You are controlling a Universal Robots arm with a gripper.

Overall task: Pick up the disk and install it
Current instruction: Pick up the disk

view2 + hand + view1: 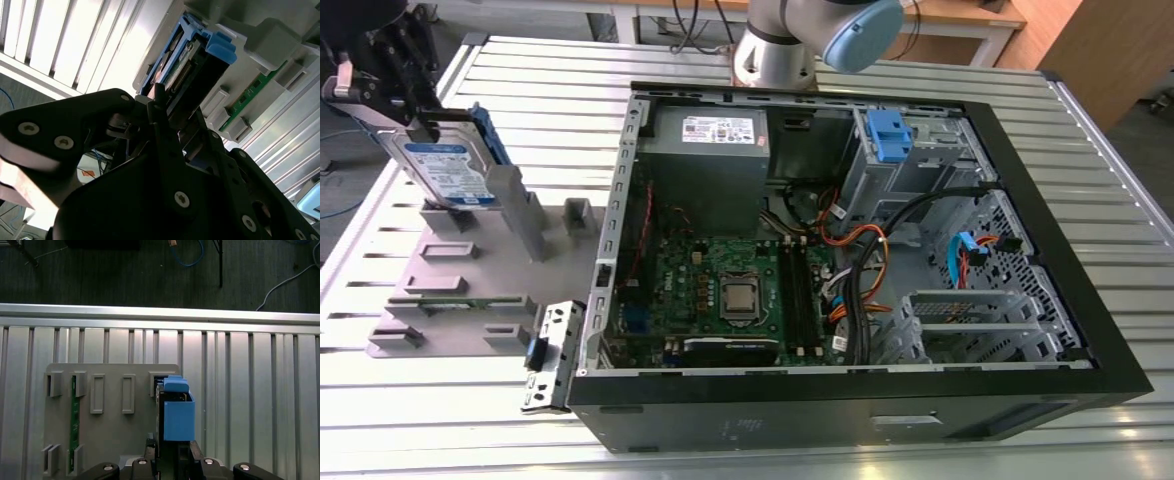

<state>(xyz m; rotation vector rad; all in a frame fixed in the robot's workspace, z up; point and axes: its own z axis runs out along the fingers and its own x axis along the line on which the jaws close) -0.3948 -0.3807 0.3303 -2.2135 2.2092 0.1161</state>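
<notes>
- The black plastic gripper is nearest the lens in both wrist views. Its fingers are drawn in narrow and clamped on one end of the flat silver disk with blue plastic rails.
- In the exterior view the gripper holds the disk upright at the exterior view's left, label outward. Its lower end is at a slot of the grey plastic holder block; I cannot tell whether they touch.
- A thin green circuit strip stands in another slot of the block.
- The open black computer case lies beside the block on the ribbed metal table.
</notes>
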